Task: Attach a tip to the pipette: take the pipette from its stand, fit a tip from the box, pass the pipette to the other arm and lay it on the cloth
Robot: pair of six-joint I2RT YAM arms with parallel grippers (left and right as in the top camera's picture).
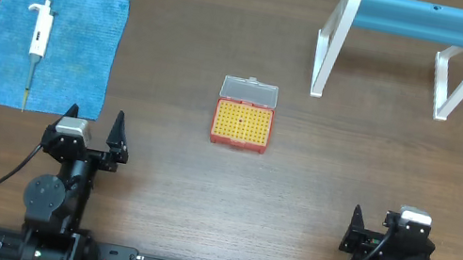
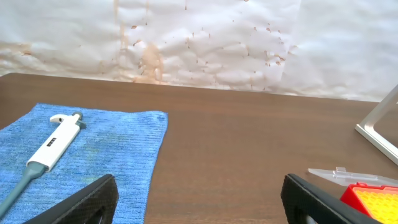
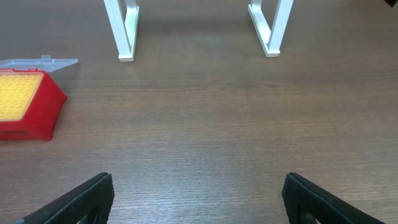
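White pipette (image 1: 39,34), tip (image 1: 26,94) fitted, flat on blue cloth (image 1: 84,47); red tip box (image 1: 241,124) open mid-table; blue-barred stand (image 1: 422,22) right.

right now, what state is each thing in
cloth: spread flat
pipette: lying on the cloth, tip fitted
tip box: lid open
stand: empty
left gripper: open, empty
right gripper: open, empty
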